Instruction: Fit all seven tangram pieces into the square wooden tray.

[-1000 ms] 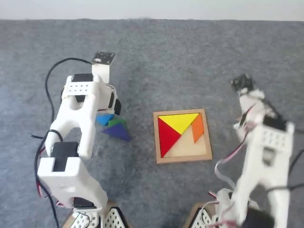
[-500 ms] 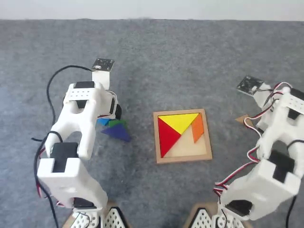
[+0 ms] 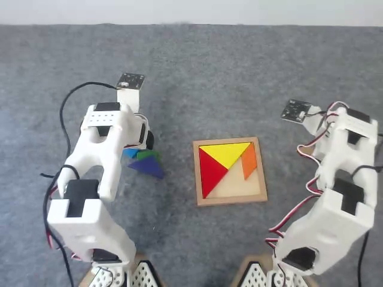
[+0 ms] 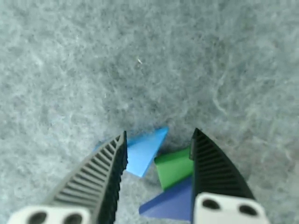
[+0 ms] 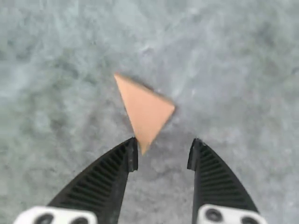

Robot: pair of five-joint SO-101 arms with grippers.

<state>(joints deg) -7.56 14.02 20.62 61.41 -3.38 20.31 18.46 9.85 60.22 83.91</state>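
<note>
The right gripper (image 5: 162, 145), open, has swung over the tan triangle (image 5: 145, 109) right of the tray (image 3: 232, 200). A pickup looks next. The left gripper (image 4: 159, 135) is open too.

Grey felt-like mat (image 3: 239, 72); pale strip (image 3: 191, 11) behind, prob. wall.

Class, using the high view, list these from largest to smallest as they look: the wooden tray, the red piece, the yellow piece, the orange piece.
1. wooden tray
2. red piece and yellow piece: these look about the same size, so I won't rank them.
3. orange piece
</note>
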